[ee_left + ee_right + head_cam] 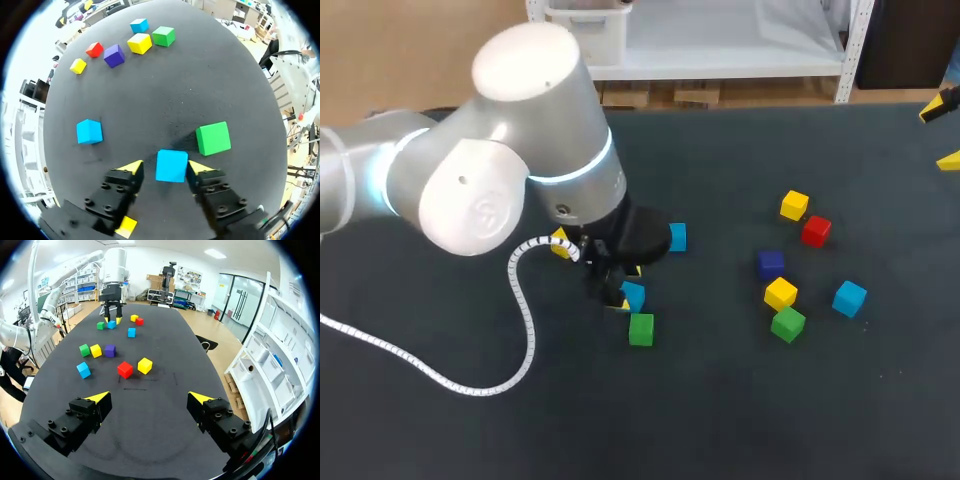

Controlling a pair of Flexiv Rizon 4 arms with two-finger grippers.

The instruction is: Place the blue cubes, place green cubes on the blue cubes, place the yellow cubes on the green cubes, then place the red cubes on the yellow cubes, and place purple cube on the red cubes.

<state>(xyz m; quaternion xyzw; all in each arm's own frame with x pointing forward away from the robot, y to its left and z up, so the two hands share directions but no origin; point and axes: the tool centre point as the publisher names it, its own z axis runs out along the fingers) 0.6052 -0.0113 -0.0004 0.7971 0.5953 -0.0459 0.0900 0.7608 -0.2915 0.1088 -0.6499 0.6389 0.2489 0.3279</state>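
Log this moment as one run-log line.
left pincer: open, straddling blue cube | green cube: beside it, apart | right pincer: open, empty | stacks: none yet

The left arm (pixel 500 150) is filling the upper left, its cable (pixel 529 330) trailing across the lower left. Cubes (pixel 780 294) are crowding the middle right, and the table (pixel 750 420) is lying open below them.

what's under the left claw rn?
A light blue cube lies on the dark table between the left claw's open fingers, nothing stacked on it. A small yellow cube peeks from beneath the claw body, mostly covered.
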